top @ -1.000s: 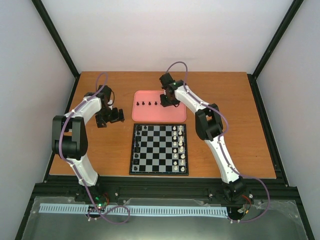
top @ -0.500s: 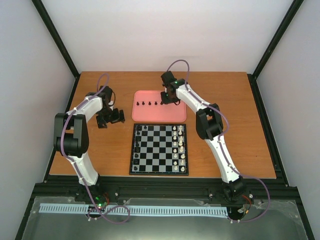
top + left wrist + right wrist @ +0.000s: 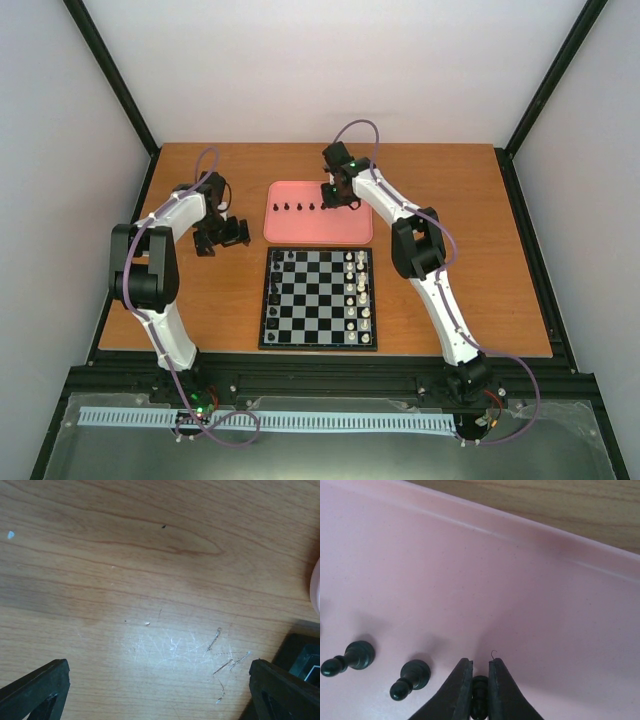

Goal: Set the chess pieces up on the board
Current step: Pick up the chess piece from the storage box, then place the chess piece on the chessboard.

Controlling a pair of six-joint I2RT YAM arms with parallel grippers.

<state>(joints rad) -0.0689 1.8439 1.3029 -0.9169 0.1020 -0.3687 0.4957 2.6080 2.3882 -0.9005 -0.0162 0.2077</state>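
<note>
- right wrist view: my right gripper [image 3: 480, 666] is closed on one black pawn [image 3: 480, 697] standing in the pink tray [image 3: 530, 590].
- two more black pawns [image 3: 410, 679] stand beside it.
- my left gripper [image 3: 160, 690] hangs wide open over the wooden table [image 3: 150, 570].
- the board [image 3: 315, 310] lies just before the tray.

The pink tray [image 3: 318, 230] at 12 o'clock of the board [image 3: 318, 345] holds a row of black chess pieces [image 3: 298, 207]. The right gripper [image 3: 330, 203] is at the row's 3 o'clock end, the left gripper [image 3: 238, 232] at the tray's 9 o'clock.
</note>
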